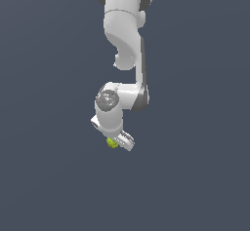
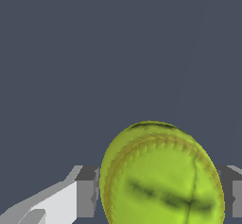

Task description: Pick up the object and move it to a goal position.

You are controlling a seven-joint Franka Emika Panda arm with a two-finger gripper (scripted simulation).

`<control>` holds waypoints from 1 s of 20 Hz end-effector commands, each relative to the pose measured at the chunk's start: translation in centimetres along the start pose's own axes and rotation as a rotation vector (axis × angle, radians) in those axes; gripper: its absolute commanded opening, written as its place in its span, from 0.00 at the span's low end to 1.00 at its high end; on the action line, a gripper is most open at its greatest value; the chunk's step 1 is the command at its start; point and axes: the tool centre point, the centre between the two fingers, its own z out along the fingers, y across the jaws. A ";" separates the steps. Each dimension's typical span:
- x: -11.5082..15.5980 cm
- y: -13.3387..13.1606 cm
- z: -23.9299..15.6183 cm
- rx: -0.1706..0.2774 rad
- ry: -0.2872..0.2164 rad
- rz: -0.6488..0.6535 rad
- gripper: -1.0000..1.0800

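Between the fingers (image 2: 85, 197) of the gripper (image 1: 116, 142), the ball (image 2: 163, 176) is sitting clamped, a grey pad pressing in on each of its sides in the wrist view. Its yellow-green skin is showing a stitched seam and a darker green curved mark. Seen from the exterior view, the ball (image 1: 112, 143) is peeking out just beneath the white gripper body, small against it. The arm (image 1: 124, 35) is reaching down from above, bending at the wrist over the plain dark grey ground (image 1: 195, 176).
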 end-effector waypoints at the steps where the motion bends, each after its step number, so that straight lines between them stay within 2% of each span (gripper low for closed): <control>1: 0.0 0.0 0.0 0.000 0.000 0.000 0.00; 11: -1.8 0.6 -1.0 0.000 0.000 0.000 0.00; 20: -5.8 2.1 -3.4 0.001 0.000 0.000 0.00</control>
